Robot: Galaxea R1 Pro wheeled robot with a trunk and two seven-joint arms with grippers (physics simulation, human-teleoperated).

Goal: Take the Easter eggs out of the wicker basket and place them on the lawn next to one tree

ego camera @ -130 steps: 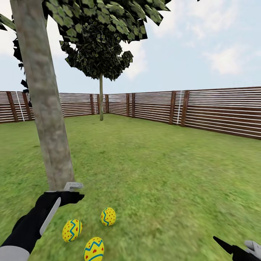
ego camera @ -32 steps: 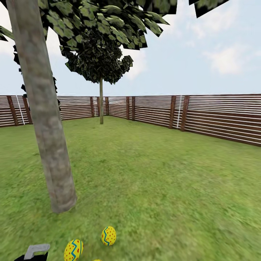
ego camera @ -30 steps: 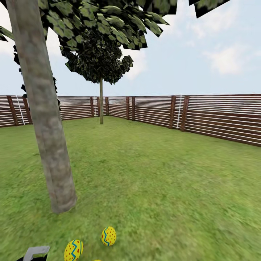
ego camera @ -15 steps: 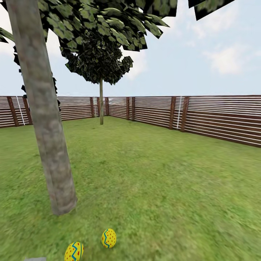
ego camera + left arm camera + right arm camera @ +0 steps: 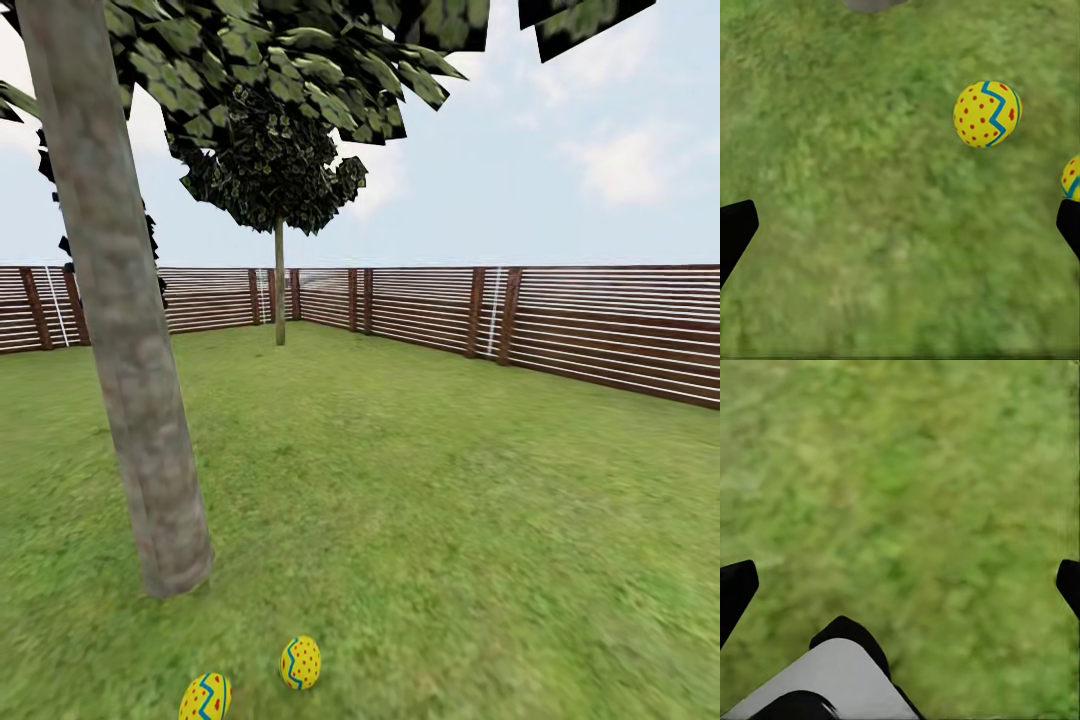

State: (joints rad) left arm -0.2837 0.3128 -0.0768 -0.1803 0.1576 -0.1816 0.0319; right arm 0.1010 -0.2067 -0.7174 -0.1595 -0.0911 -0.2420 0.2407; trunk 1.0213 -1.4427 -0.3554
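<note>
Two yellow Easter eggs lie on the lawn (image 5: 420, 500) close to the foot of the tree (image 5: 140, 400) with the thick grey-brown trunk. One egg (image 5: 300, 662) has red dots and a blue zigzag; the other egg (image 5: 205, 697) is cut by the picture's lower edge. In the left wrist view my left gripper (image 5: 900, 229) hangs open over the grass, with one egg (image 5: 988, 113) ahead of its fingers and another egg (image 5: 1071, 176) just by one fingertip (image 5: 1069, 225). My right gripper (image 5: 900, 585) is open over bare grass. The wicker basket is out of view.
A brown slatted fence (image 5: 600, 330) closes the garden at the back and right. A second, thinner tree (image 5: 279, 290) stands far off by the fence corner. Open grass spreads to the right of the near trunk. A grey and black robot part (image 5: 832, 675) shows in the right wrist view.
The head view has risen slightly, so the eggs and trunk sit lower in the picture. The left gripper's grey tip and a third egg have slipped below the lower edge.
</note>
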